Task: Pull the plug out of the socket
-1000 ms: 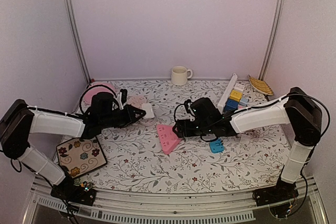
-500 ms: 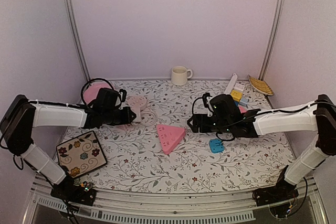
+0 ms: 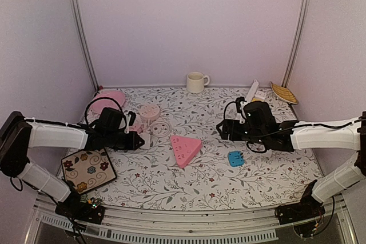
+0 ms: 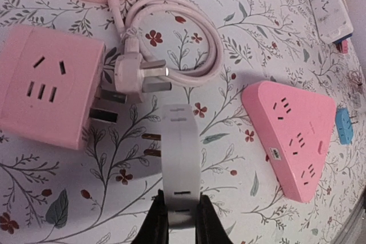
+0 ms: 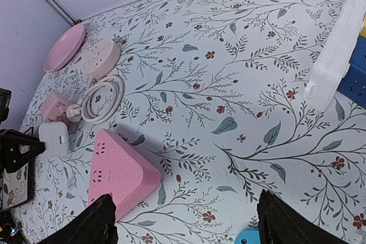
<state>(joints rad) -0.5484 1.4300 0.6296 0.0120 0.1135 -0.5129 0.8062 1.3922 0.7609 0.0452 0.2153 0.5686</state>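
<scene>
My left gripper (image 3: 136,140) is shut on a white plug (image 3: 144,139). In the left wrist view the fingers (image 4: 157,221) pinch the plug's near end (image 4: 181,158), and its bare prongs stick out to the left, just above the table. The pink triangular socket (image 3: 185,150) lies flat mid-table, apart from the plug, and shows in both wrist views (image 4: 291,135) (image 5: 117,172). My right gripper (image 3: 221,132) is open and empty, hovering to the right of the socket, its midpoint in the right wrist view (image 5: 183,227) over bare cloth.
A pink cube socket (image 4: 48,84), a coiled white cord with plug (image 4: 143,75) and a round pink strip (image 3: 150,110) lie near my left gripper. Also here are a floral tile (image 3: 88,170), a pink plate (image 3: 107,100), a mug (image 3: 196,82), a blue piece (image 3: 235,158) and a white strip (image 3: 251,91).
My right gripper has drawn back to the right, off the triangular socket. My left gripper has moved left and nearer with the white plug. The socket has stayed put and lies alone.
</scene>
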